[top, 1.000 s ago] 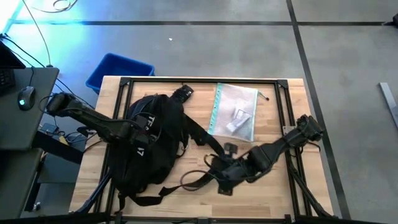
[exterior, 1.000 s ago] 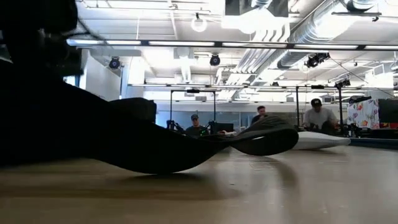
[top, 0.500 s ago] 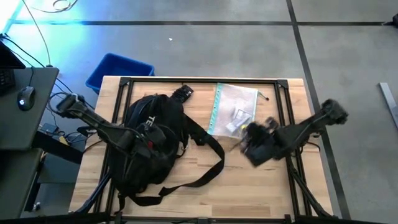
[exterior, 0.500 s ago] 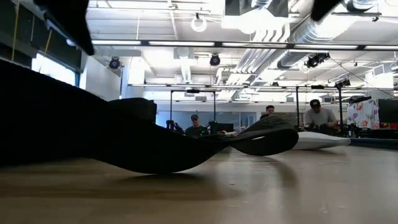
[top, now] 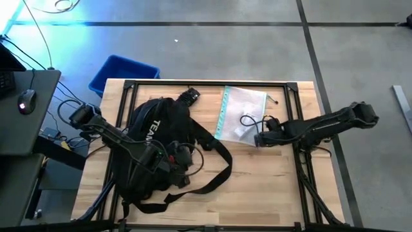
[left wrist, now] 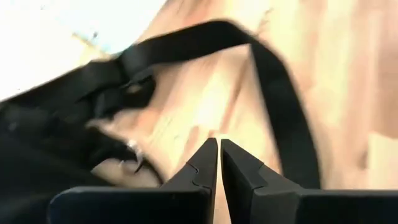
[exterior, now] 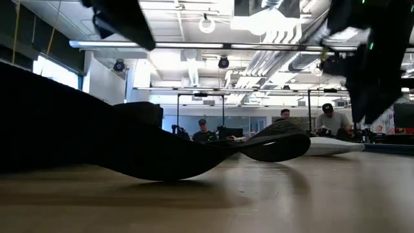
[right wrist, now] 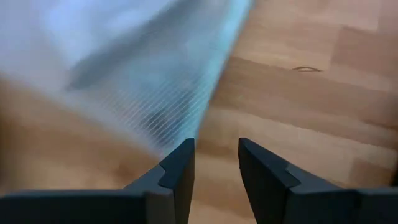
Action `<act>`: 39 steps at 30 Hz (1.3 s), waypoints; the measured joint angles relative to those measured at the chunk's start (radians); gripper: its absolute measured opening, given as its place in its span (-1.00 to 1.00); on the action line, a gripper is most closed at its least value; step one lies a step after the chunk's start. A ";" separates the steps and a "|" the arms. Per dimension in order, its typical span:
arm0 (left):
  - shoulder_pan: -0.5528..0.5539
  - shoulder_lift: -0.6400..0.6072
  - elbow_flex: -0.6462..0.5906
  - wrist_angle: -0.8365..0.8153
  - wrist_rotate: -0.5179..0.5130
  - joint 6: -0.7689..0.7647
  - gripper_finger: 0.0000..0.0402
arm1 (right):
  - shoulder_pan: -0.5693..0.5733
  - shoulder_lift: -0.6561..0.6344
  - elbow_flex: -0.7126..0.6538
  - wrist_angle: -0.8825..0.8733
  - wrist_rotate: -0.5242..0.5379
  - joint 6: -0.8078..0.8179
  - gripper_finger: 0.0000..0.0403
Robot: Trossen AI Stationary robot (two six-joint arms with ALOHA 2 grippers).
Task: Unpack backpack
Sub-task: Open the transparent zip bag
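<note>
Backpack (top: pixel 154 154) lying on table's left half. Left gripper (top: pixel 166 164) hovering over it, fingers pressed together, empty. Right gripper (top: pixel 259 138) parted, empty, beside clear pouch (top: pixel 243 114). You're between items; next, close right on pouch's edge, shift it.

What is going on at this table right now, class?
A two-armed robot is unpacking a black backpack lying on the left half of the wooden table. The left gripper, shut and empty, is over the backpack, near its straps. The right gripper, fingers a little apart with nothing between them, is at the edge of a clear plastic pouch lying flat on the table beside the backpack. The right arm's own thin black cable loops above the pouch.
</note>
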 joint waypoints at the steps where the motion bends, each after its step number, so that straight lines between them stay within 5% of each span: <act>1: 0.001 0.002 0.000 0.028 -0.001 0.018 -1.00 | -0.014 0.002 -0.029 0.032 0.000 0.019 -0.54; 8: 0.025 0.003 0.000 0.052 0.000 0.080 -1.00 | -0.058 0.024 -0.120 0.407 -0.046 -0.067 -0.67; 16: 0.066 0.026 0.001 0.159 0.009 0.172 -1.00 | 0.010 0.155 -0.097 0.885 -0.139 -0.239 -0.90; 20: 0.084 0.031 0.002 0.203 0.033 0.170 -1.00 | 0.023 0.177 -0.023 0.993 -0.089 -0.372 -0.98; 24: 0.085 0.033 0.000 0.215 0.060 0.150 -1.00 | -0.032 0.142 0.095 0.813 -0.033 -0.544 -0.98; 31: 0.042 0.033 0.000 0.215 0.079 0.094 -1.00 | -0.304 0.145 0.344 0.178 -0.040 -0.772 -0.85; 39: 0.011 0.013 0.001 0.224 0.084 0.040 -1.00 | -0.700 0.154 0.352 0.076 -0.255 -1.079 -0.35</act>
